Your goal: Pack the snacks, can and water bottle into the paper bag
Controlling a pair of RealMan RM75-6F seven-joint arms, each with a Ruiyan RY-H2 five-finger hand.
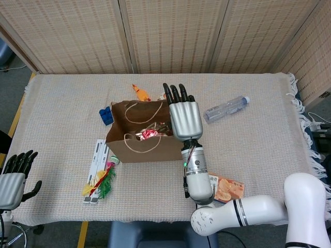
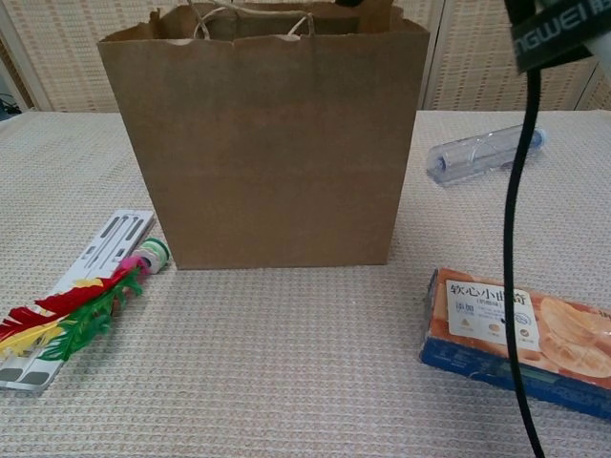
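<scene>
The paper bag [image 2: 267, 143] is matt brown kraft with twisted cord handles, standing on a coarse woven beige tablecloth [image 2: 286, 382]. Right of the bag lie a clear, glossy plastic water bottle [image 2: 482, 153] and a shiny printed snack pack [image 2: 520, 336]. Beside the bag's rim, the right hand [image 1: 184, 116] has a smooth, satin silver shell.

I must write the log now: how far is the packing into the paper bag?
Done: a red-and-silver snack pack lies inside the paper bag. In hand: nothing; the right hand is spread above the bag. Left: the water bottle and the cookie box lie on the table.
</scene>
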